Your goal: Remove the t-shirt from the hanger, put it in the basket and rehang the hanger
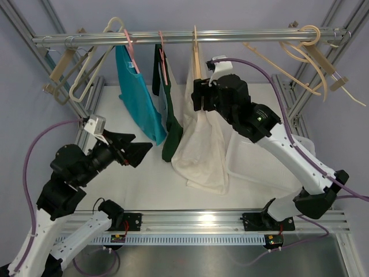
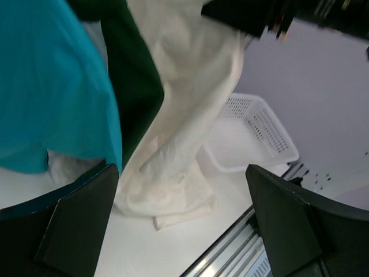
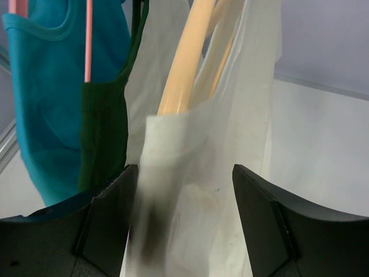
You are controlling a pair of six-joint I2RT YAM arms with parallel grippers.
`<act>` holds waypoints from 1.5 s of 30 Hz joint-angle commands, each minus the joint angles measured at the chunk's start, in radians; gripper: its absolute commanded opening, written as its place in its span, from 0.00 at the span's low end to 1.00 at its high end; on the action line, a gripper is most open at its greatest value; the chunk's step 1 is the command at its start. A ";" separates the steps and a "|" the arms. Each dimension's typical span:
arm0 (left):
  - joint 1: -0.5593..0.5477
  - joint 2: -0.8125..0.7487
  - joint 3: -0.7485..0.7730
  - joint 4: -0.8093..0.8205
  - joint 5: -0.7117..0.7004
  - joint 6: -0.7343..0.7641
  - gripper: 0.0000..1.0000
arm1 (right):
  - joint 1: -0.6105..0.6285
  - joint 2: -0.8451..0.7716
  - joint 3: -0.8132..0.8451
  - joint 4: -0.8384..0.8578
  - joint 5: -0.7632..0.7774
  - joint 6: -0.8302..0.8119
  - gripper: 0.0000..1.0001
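Observation:
A cream t-shirt (image 1: 202,144) hangs on a wooden hanger (image 1: 196,55) from the top rail (image 1: 230,36), and its hem lies bunched on the table. My right gripper (image 1: 199,98) is open at the shirt's shoulder. In the right wrist view the cream fabric (image 3: 202,190) fills the gap between the open fingers, just below the hanger's arm (image 3: 184,63). My left gripper (image 1: 144,143) is open and empty, near the hem of a teal shirt (image 1: 138,98). The left wrist view shows the cream hem (image 2: 173,190) ahead of it on the table.
A teal shirt and a dark green shirt (image 1: 170,115) hang on pink hangers left of the cream one. A white perforated basket (image 1: 271,167) stands on the table at the right. Empty hangers hang at the rail's left end (image 1: 81,69) and right end (image 1: 305,46).

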 commanded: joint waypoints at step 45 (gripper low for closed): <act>-0.280 1.349 1.264 0.161 -0.774 0.389 0.52 | 0.009 -0.881 -0.836 0.148 -0.447 0.171 0.38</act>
